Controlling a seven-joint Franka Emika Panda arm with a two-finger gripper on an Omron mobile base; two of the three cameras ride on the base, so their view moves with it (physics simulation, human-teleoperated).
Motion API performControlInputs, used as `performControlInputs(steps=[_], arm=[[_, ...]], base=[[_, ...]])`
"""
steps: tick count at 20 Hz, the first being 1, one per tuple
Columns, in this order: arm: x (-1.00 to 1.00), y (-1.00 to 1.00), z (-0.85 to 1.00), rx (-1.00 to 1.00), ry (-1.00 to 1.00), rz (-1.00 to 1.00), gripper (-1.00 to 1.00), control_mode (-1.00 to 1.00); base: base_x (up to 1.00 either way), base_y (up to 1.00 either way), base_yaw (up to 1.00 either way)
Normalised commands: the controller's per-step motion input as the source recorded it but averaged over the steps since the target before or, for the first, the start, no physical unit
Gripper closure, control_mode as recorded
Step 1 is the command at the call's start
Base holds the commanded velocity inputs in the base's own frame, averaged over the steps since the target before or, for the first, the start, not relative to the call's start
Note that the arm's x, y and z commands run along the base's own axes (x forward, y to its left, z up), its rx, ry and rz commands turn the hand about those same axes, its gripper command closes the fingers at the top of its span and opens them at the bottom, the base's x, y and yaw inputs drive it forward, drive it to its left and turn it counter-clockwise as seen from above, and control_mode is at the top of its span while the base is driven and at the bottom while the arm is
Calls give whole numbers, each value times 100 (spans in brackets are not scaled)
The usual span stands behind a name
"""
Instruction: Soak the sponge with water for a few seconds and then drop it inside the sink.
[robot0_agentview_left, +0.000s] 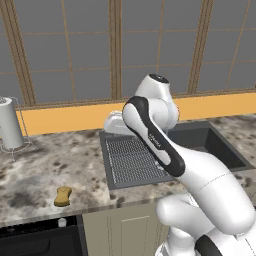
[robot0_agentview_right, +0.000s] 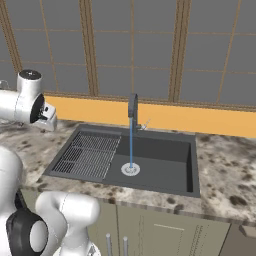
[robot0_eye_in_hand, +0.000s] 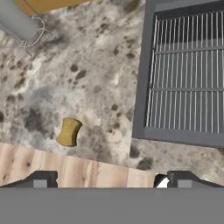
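**Reaching for the sponge, nothing picked up yet**

While the sponge (robot0_agentview_left: 63, 196) lies on the speckled worktop (robot0_agentview_left: 50, 160) near its front edge, well left of the sink (robot0_agentview_right: 150, 165), I judge I'm in the approach step. My pincer (robot0_eye_in_hand: 109, 180) hangs high above with fingers spread wide and empty. Next I need to descend over the sponge. To the right, water (robot0_agentview_right: 131, 145) runs into the basin.

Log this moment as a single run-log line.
phase: approach | gripper: open, empty, above counter | sponge: on counter left of sink, untouched | water: running into basin
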Motion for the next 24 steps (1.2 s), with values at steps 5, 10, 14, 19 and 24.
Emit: performControlInputs(steps=[5,10,14,19,24], arm=[[0,58,-5,-7,19,2,-100,-100],[0,41,-7,-5,15,0,-100,-100],[-4,47,-28,-10,10,0,-100,-100],[-5,47,-32,-14,1,0,-100,-100],[0,22,-19,-8,0,0,-100,-100]], base=[[0,0,0],[0,0,0],[0,0,0],[0,0,0],[0,0,0]])
